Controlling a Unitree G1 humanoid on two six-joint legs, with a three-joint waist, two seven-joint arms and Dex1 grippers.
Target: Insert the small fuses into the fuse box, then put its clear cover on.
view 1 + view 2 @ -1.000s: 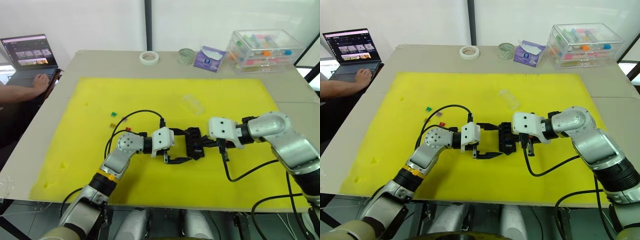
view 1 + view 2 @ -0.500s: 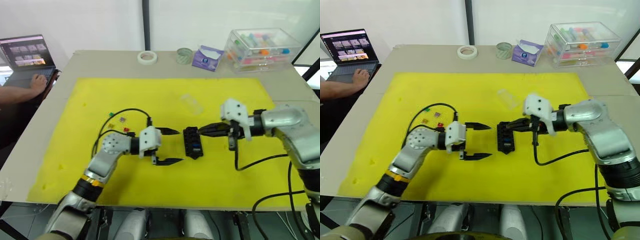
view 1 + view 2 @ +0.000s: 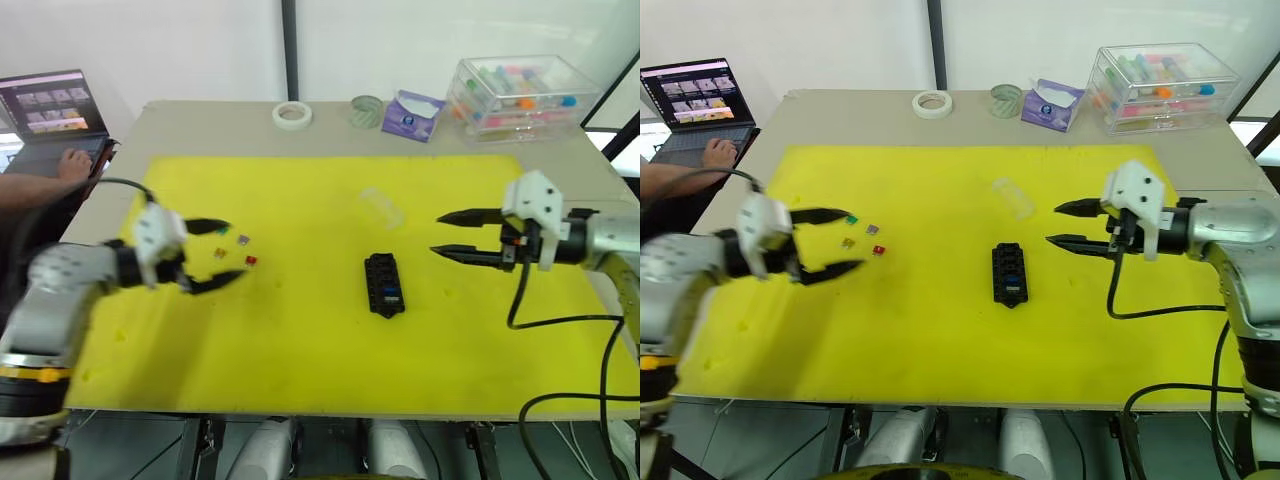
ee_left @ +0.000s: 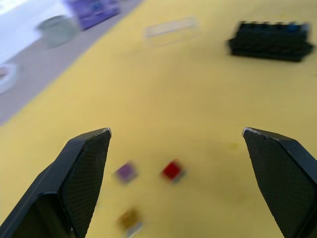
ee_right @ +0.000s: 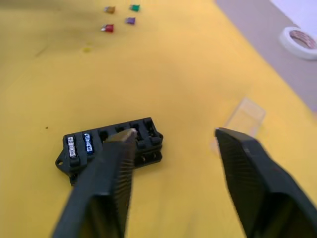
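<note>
Four small fuses (image 3: 863,237) lie loose on the yellow mat (image 3: 940,320) toward its left side: green, brownish, purple and red, close together. The left gripper (image 3: 826,243) hangs just beside them, its fingers spread wide and empty. The fuse box (image 3: 1008,274) rests near the middle of the mat, apart from both grippers, with two fuses seated in the slots at its near end; the other slots look empty. The right gripper (image 3: 1072,225) hovers to the right of the fuse box, fingers released and holding nothing. The clear cover (image 3: 1011,198) lies on the mat beyond the fuse box. At the far edge of the tabletop (image 3: 870,115) stand a tape roll (image 3: 932,102), a glass jar (image 3: 1007,99) and a clear storage case (image 3: 1167,87).
</note>
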